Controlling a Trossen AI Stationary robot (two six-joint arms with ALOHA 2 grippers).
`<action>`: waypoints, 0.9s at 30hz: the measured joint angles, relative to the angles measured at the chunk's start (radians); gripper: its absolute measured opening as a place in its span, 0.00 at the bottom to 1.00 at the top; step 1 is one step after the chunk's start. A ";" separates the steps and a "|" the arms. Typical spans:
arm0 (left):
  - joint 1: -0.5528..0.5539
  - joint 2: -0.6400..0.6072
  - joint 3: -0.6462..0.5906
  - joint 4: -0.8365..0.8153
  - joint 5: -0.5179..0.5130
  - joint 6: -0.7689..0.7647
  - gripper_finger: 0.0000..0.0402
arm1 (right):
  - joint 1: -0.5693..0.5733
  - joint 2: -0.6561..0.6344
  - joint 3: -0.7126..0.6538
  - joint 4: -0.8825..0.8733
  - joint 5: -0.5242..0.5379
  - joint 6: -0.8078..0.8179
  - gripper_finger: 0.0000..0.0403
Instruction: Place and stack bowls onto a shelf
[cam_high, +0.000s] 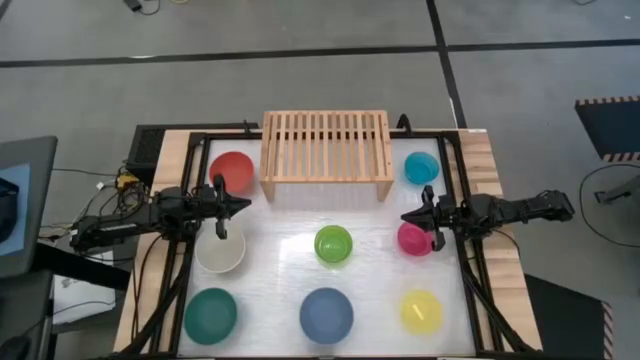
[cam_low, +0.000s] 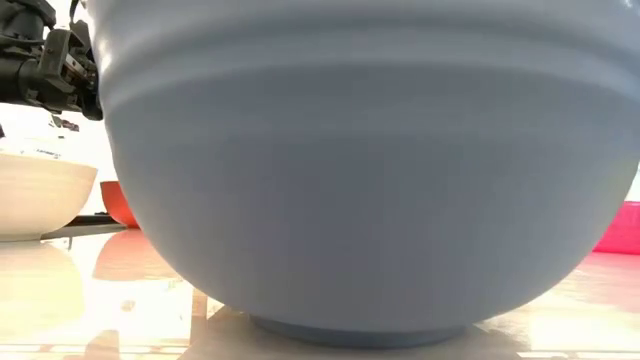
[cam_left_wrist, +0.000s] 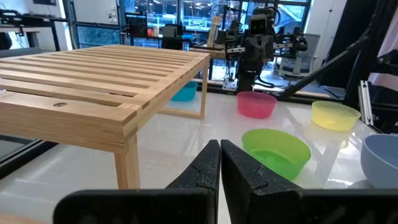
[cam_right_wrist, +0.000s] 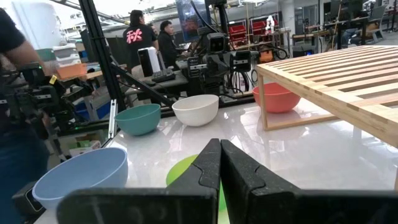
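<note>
Nothing's on the low light-wood slatted shelf (cam_high: 326, 145) at the back of the table. All eight round plastic bowls sit on the white tabletop (cam_high: 280, 260): red bowl (cam_high: 232, 171), cream bowl (cam_high: 220, 250), dark green bowl (cam_high: 211, 315), blue bowl (cam_high: 327, 314), lime bowl (cam_high: 333, 245), yellow bowl (cam_high: 421, 312), magenta bowl (cam_high: 414, 239), cyan bowl (cam_high: 421, 168). Left gripper (cam_high: 243, 206) hovers between red and cream, fingers pressed together, holding nothing. Right gripper (cam_high: 408, 216) is just above magenta, same deal: closed and empty.

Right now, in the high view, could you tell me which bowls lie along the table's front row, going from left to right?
dark green bowl → blue bowl → yellow bowl
</note>
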 joint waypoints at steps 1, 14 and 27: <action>0.000 0.000 0.000 0.014 -0.015 0.019 0.00 | 0.000 0.000 0.000 0.000 0.000 0.000 0.08; 0.001 0.010 0.000 0.023 -0.168 -0.436 0.00 | -0.003 0.000 0.000 0.002 0.013 -0.063 0.08; -0.040 0.102 0.000 0.130 -0.276 -0.866 0.00 | -0.117 0.002 0.001 0.338 0.174 0.119 0.08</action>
